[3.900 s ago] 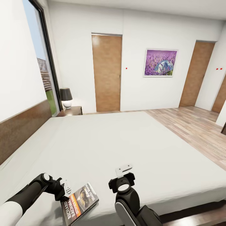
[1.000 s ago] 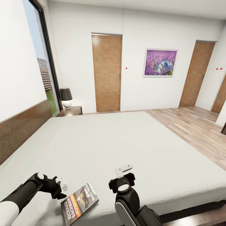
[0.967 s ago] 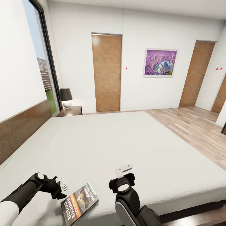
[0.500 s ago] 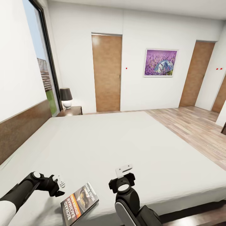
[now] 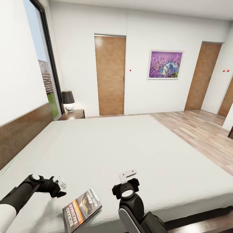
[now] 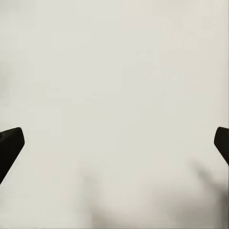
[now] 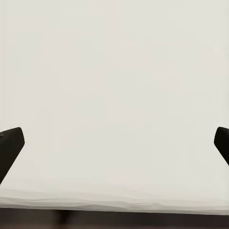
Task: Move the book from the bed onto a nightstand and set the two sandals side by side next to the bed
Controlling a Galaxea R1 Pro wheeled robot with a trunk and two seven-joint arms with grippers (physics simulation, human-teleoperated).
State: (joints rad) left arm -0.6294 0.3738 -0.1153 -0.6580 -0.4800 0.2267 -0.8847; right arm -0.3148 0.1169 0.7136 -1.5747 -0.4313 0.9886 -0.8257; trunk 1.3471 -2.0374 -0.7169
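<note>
Book lies flat on the bed at its near edge, cover up, between your two arms. Your left tool hovers over the mattress just beside the book without touching it, its fingers spread wide; your right tool is likewise spread apart, holding nothing.
</note>
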